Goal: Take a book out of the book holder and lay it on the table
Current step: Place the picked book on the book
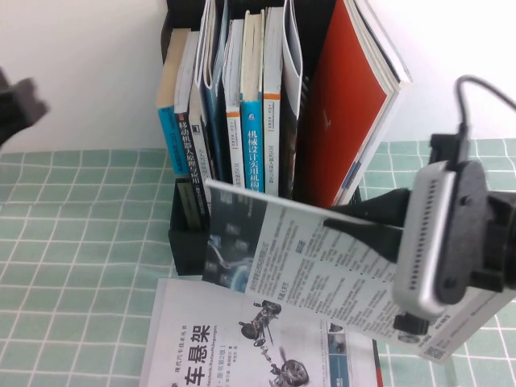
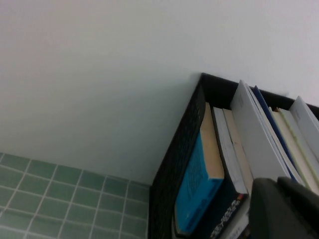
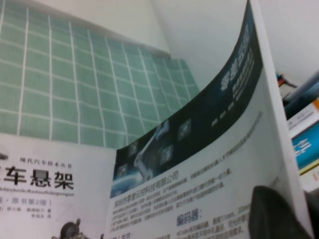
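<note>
My right gripper [image 1: 345, 219] is shut on the book [image 1: 282, 250], a thin white magazine, and holds it tilted in the air in front of the black book holder [image 1: 184, 234]. The cover facing me has printed text and a dark blue picture strip. In the right wrist view the book [image 3: 209, 164] curves up beside one dark finger [image 3: 274, 214]. My left gripper [image 1: 16, 105] hangs at the far left, away from the holder. In its wrist view its fingers [image 2: 286, 209] lie together beside the holder [image 2: 174, 164]. The green grid table [image 1: 72, 242] lies below.
A white car-suspension magazine [image 1: 242, 347] lies flat on the table in front of the holder, partly under the held book; it also shows in the right wrist view [image 3: 45, 184]. A red magazine [image 1: 347, 113] leans at the holder's right, with several upright books beside it. A white wall stands behind.
</note>
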